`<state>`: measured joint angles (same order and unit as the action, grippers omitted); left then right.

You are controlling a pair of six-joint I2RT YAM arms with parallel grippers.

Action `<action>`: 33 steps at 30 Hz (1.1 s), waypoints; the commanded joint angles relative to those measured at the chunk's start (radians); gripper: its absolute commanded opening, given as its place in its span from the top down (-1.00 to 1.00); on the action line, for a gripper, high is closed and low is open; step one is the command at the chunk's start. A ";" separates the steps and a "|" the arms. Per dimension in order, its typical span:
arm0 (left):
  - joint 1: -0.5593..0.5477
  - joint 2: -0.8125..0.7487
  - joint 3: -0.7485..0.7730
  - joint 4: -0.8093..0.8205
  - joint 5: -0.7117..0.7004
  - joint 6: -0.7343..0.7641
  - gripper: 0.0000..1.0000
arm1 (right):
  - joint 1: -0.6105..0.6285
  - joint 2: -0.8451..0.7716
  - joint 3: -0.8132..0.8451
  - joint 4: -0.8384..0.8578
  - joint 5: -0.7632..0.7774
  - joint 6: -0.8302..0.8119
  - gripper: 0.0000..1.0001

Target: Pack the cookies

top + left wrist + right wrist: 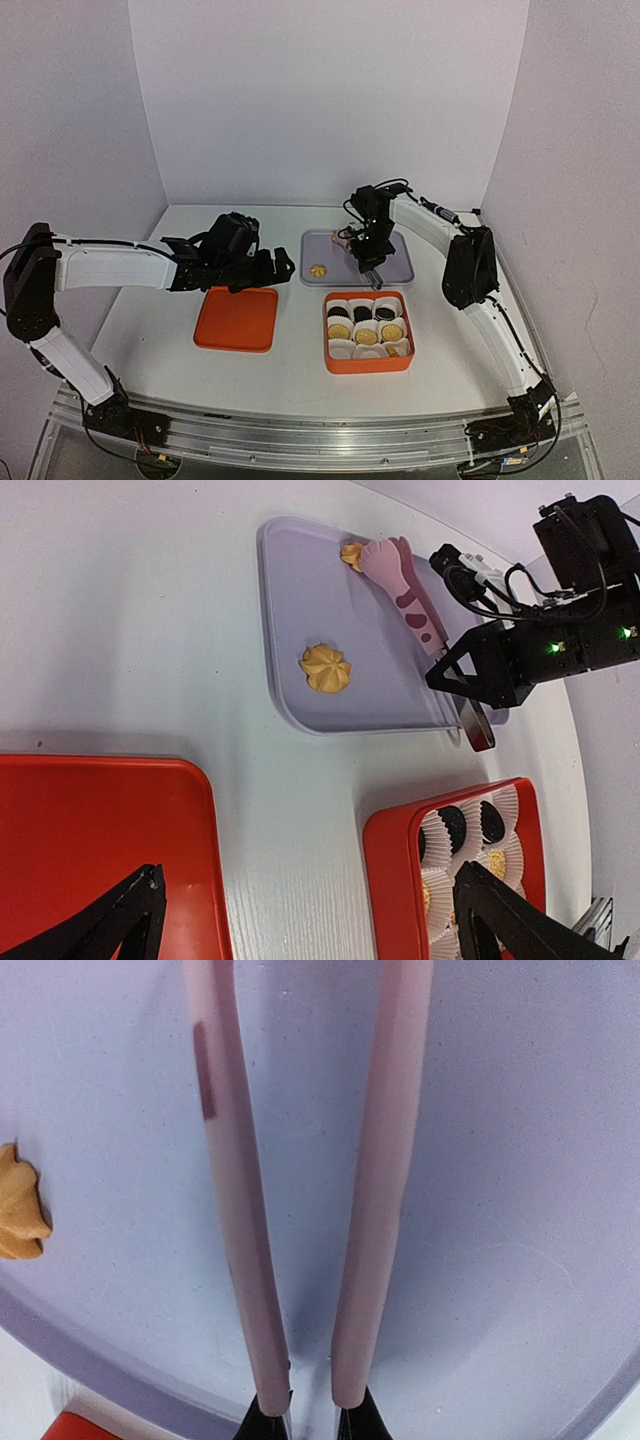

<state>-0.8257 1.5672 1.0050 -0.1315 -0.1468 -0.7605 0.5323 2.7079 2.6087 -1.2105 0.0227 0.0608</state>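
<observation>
Clamping pink tongs (405,590) in nearly shut right gripper (300,1422) over lavender tray (300,590), two yellow cookies (325,668) on it, others sitting in paper cups (505,800) in red box (390,850); left gripper (305,920) wide open, holding nothing

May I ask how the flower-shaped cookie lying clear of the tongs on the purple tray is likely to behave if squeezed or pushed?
The cookie looks small with thin ridges, so it is probably light and might crumble if squeezed. It lies flat on the smooth tray, so a push would probably slide it.
</observation>
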 commanded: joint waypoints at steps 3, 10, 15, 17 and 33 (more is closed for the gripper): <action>0.002 -0.052 -0.005 -0.004 -0.026 -0.011 -0.99 | -0.005 -0.112 -0.020 0.030 -0.015 -0.002 0.98; 0.002 -0.043 -0.007 0.015 -0.012 -0.003 -0.99 | -0.003 -0.251 -0.149 0.031 -0.038 -0.004 1.00; 0.002 -0.035 -0.007 0.028 -0.001 0.003 -0.99 | 0.003 -0.367 -0.257 0.031 -0.036 -0.017 1.00; 0.002 -0.032 -0.007 0.033 0.002 0.005 -0.99 | 0.003 -0.413 -0.299 0.030 -0.034 -0.016 1.00; 0.002 0.011 0.014 0.089 0.026 0.014 -0.99 | 0.004 -0.371 -0.297 0.054 -0.198 0.043 0.78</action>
<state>-0.8257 1.5595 0.9997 -0.0973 -0.1298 -0.7567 0.5327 2.2500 2.2107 -1.1880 -0.0753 0.0693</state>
